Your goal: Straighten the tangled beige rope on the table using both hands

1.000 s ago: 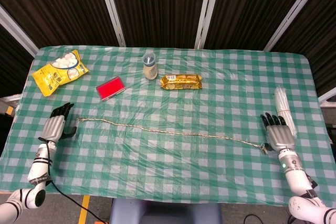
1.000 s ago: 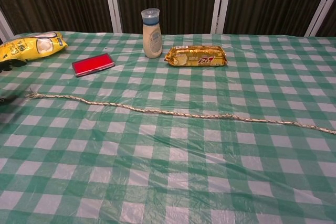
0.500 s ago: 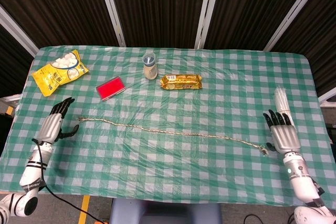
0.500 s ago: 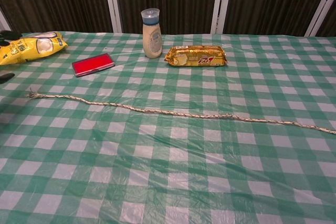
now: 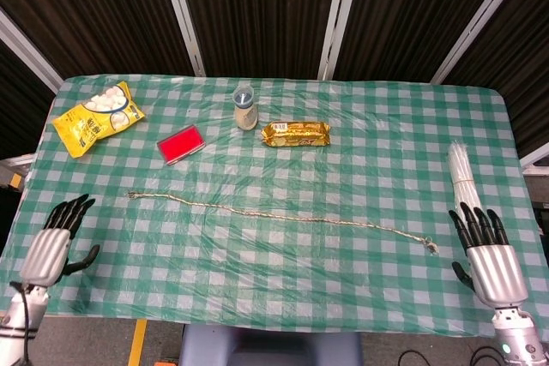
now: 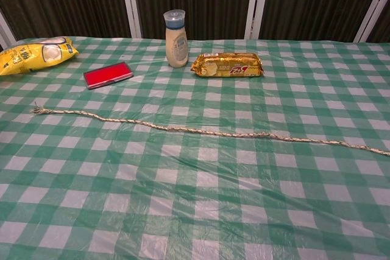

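Observation:
The beige rope (image 5: 283, 216) lies stretched out in a nearly straight line across the green checked table (image 5: 360, 135), from its frayed left end to a small knot at the right end; the chest view shows the rope (image 6: 201, 131) the same way. My left hand (image 5: 50, 248) hovers at the table's front left corner, fingers spread, holding nothing, well clear of the rope's left end. My right hand (image 5: 491, 256) is at the front right, fingers apart and empty, a short way right of the knotted end. Neither hand appears in the chest view.
At the back left lies a yellow snack bag (image 5: 96, 116), then a red flat case (image 5: 181, 144), a small bottle (image 5: 245, 107) and a gold biscuit pack (image 5: 295, 133). A bundle of white sticks (image 5: 463, 176) lies near the right edge.
Both hands have let go of the rope ends and pulled back toward the front edge, fingers spreading. The rope has stayed in place, stretched out.

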`<state>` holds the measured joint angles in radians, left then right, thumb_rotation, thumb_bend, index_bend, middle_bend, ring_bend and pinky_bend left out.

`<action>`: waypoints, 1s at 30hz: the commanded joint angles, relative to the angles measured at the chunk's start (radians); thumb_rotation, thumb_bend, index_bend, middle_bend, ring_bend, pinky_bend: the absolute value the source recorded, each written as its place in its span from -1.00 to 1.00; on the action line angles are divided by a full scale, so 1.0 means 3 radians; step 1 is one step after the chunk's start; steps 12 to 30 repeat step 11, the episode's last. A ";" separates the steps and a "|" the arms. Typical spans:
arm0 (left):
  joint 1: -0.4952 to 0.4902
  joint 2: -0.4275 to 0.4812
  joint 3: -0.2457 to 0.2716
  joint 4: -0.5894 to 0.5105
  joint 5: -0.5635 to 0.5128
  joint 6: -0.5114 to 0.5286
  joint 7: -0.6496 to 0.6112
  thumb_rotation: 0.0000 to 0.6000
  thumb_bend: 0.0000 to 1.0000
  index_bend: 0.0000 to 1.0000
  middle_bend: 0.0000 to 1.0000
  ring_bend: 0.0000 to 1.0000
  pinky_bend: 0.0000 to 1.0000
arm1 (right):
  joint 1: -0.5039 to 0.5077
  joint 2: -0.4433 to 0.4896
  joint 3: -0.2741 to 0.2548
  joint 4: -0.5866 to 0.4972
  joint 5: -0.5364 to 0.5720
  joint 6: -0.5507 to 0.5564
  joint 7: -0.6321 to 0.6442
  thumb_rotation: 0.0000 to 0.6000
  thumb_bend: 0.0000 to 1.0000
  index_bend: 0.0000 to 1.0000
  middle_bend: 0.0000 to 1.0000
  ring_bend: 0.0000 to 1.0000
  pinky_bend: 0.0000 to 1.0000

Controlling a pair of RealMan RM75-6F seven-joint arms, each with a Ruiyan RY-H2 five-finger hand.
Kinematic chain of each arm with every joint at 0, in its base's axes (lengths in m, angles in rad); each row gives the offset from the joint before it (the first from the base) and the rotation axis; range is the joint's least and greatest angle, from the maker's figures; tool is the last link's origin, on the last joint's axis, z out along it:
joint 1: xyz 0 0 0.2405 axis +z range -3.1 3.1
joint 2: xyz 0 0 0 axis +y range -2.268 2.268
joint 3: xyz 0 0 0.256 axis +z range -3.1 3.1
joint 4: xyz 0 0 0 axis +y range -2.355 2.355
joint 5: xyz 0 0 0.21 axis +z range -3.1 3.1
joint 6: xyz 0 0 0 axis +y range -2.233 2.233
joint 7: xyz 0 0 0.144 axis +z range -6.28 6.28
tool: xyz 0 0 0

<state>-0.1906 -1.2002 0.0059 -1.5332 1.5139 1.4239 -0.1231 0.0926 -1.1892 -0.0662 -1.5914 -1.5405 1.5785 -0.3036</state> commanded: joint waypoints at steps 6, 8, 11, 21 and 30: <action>0.0422 0.0080 0.0244 -0.0135 0.0350 0.0536 0.0487 1.00 -0.20 -1.00 -1.00 -1.00 -0.96 | -0.0101 -0.0017 -0.0021 0.0229 -0.0086 0.0001 0.0343 1.00 -0.37 -1.00 -1.00 -1.00 -1.00; 0.0408 0.0103 0.0230 -0.0143 0.0311 0.0476 0.0456 1.00 -0.20 -1.00 -1.00 -1.00 -0.96 | -0.0116 -0.0012 -0.0018 0.0215 -0.0090 -0.0009 0.0326 1.00 -0.37 -1.00 -1.00 -1.00 -1.00; 0.0399 0.0111 0.0211 -0.0129 0.0273 0.0420 0.0461 1.00 -0.20 -1.00 -1.00 -1.00 -0.96 | -0.0116 -0.0016 -0.0006 0.0210 -0.0083 -0.0061 0.0291 1.00 -0.37 -1.00 -1.00 -1.00 -1.00; 0.0399 0.0111 0.0211 -0.0129 0.0273 0.0420 0.0461 1.00 -0.20 -1.00 -1.00 -1.00 -0.96 | -0.0116 -0.0016 -0.0006 0.0210 -0.0083 -0.0061 0.0291 1.00 -0.37 -1.00 -1.00 -1.00 -1.00; 0.0399 0.0111 0.0211 -0.0129 0.0273 0.0420 0.0461 1.00 -0.20 -1.00 -1.00 -1.00 -0.96 | -0.0116 -0.0016 -0.0006 0.0210 -0.0083 -0.0061 0.0291 1.00 -0.37 -1.00 -1.00 -1.00 -1.00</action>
